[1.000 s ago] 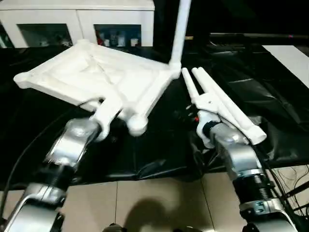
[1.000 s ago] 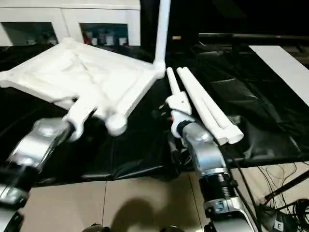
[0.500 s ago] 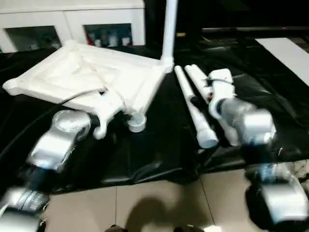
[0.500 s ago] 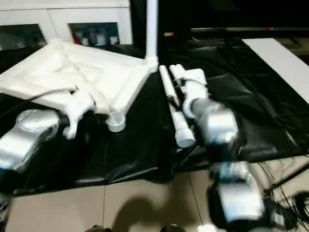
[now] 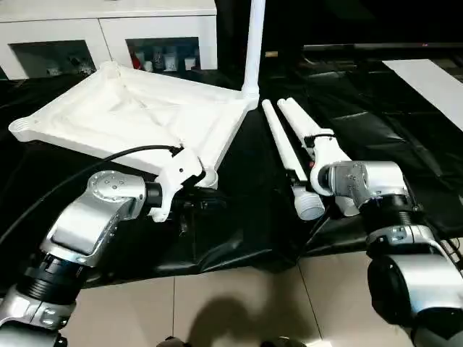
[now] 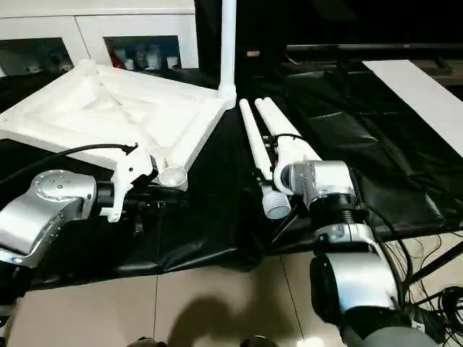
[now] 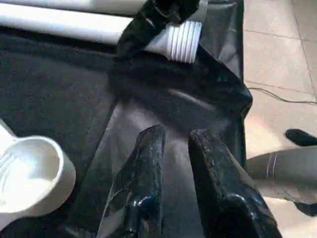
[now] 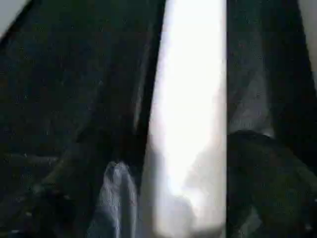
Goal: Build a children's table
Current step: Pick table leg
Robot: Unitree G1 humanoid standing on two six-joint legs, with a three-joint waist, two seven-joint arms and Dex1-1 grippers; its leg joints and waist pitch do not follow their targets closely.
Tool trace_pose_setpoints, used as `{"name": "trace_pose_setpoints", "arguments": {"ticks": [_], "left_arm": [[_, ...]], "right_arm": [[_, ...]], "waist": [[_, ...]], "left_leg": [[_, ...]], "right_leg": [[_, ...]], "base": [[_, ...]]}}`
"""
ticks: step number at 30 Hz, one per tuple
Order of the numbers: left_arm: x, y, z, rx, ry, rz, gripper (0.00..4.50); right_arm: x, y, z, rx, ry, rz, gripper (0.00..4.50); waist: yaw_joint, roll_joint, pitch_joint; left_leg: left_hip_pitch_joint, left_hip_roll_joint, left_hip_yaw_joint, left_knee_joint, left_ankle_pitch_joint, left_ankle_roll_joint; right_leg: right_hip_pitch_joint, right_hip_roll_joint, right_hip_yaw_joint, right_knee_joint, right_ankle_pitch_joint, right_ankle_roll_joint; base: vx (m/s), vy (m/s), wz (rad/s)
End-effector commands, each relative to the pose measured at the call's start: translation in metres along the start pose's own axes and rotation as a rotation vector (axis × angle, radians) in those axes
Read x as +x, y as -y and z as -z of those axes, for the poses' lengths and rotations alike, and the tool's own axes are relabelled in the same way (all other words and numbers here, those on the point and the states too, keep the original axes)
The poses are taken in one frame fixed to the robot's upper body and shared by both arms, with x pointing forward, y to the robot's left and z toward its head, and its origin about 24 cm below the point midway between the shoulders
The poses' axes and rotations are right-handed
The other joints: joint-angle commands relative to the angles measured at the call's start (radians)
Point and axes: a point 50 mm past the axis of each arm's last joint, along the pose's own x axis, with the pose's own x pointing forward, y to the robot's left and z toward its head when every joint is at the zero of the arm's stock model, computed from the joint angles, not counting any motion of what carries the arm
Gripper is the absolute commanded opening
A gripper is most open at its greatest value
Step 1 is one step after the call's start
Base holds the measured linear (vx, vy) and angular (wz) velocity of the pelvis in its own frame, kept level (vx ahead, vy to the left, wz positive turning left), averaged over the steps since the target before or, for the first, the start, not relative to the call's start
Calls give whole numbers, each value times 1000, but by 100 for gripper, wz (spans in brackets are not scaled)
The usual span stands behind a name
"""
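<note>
The white square tabletop [image 5: 137, 116] lies ribbed side up on the black sheet. One white leg [image 5: 253, 43] stands upright in its far right corner socket. Loose white legs [image 5: 282, 141] lie side by side to the right of it. My left gripper [image 7: 176, 144] is slightly open and holds nothing. It hovers just off the tabletop's near corner socket [image 7: 29, 173], pointing toward the legs. My right gripper [image 5: 298, 177] is shut on a loose leg [image 8: 190, 124] near its threaded end [image 7: 181, 39], with a finger [image 8: 262, 183] on each side.
A flat white board [image 5: 434, 79] lies at the far right. White cabinets [image 5: 108, 29] stand behind the table. The black sheet [image 5: 246, 231] hangs over the table's front edge above the tiled floor [image 5: 239, 303]. A black cable [image 5: 87, 166] loops over my left forearm.
The camera shifted. The tabletop, earlier tilted up at its near edge, now lies flat, and my left gripper sits clear of its corner socket. My right wrist turned and closed onto a loose leg.
</note>
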Motion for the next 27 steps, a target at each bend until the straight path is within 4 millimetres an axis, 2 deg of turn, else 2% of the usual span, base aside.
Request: {"name": "trace_pose_setpoints", "arguments": {"ticks": [1,2,8,9,10,13,14,16,17,19,22,24,27], "left_arm": [[-2,1,-4,20,-6,-3,108],[-2,1,-4,16,-3,-10,124],[-1,0,-4,6,2,-7,161],[-1,-1,-4,7,2,-12,178],[-2,-1,-4,3,3,-15,178],[-3,-2,-5,-5,5,-15,201],[-4,-3,-4,-14,5,-27,209],[-5,-5,-3,-23,0,-47,216],[-5,-7,-2,-21,-2,-63,244],[-4,-8,-3,-19,0,-76,250],[-6,-15,-6,-18,41,-121,277],[-6,-19,-6,-34,59,-150,291],[-6,-27,-12,-43,108,-216,309]], "right_arm": [[2,1,4,16,-28,-5,379],[3,1,5,24,-32,-12,366],[6,3,8,28,-44,-13,329],[6,3,8,26,-45,-13,308],[6,4,8,21,-47,-11,308],[6,4,8,15,-50,-9,288],[7,5,8,12,-51,-8,278],[8,6,9,10,-49,-1,265],[8,7,9,5,-44,5,246],[8,7,9,1,-36,8,243],[9,6,5,-6,19,9,209],[9,6,4,11,36,2,201],[9,8,1,47,108,24,191]], "waist": [[4,-6,-79],[3,-7,-79],[4,-9,-79],[3,-9,-79],[3,-15,-80],[2,-14,-79],[3,-8,-81],[2,-10,-80],[1,-12,-81],[1,-13,-80],[0,-11,-81],[-1,-6,-79],[2,-6,-81]], "left_leg": [[11,9,4,-56,-161,-28],[10,9,4,-56,-162,-28],[11,10,5,-56,-173,-30],[11,9,5,-55,-175,-30],[11,10,5,-56,-174,-30],[11,10,5,-56,-179,-32],[12,10,3,-55,-183,-36],[11,10,4,-56,-192,-39],[12,10,3,-55,-196,-39],[12,9,4,-55,-200,-38],[12,9,3,-54,-205,-39],[12,6,3,-54,-222,-42],[14,7,1,-53,-227,-45]], "right_leg": [[55,-61,44,-67,-220,-194],[55,-60,44,-67,-222,-195],[53,-61,43,-68,-240,-191],[53,-60,44,-68,-241,-191],[54,-61,43,-68,-242,-188],[53,-60,43,-68,-246,-189],[52,-61,43,-66,-244,-190],[51,-59,43,-68,-240,-192],[52,-60,42,-68,-242,-192],[51,-59,42,-69,-249,-189],[51,-60,43,-70,-263,-186],[50,-57,42,-74,-276,-182],[50,-59,42,-75,-279,-181]], "base": [[0,0,0],[0,0,0],[0,0,0],[0,0,0],[0,0,0],[0,0,0],[0,0,0],[0,0,0],[0,0,0],[0,0,0],[0,0,0],[0,0,0],[0,0,0]]}}
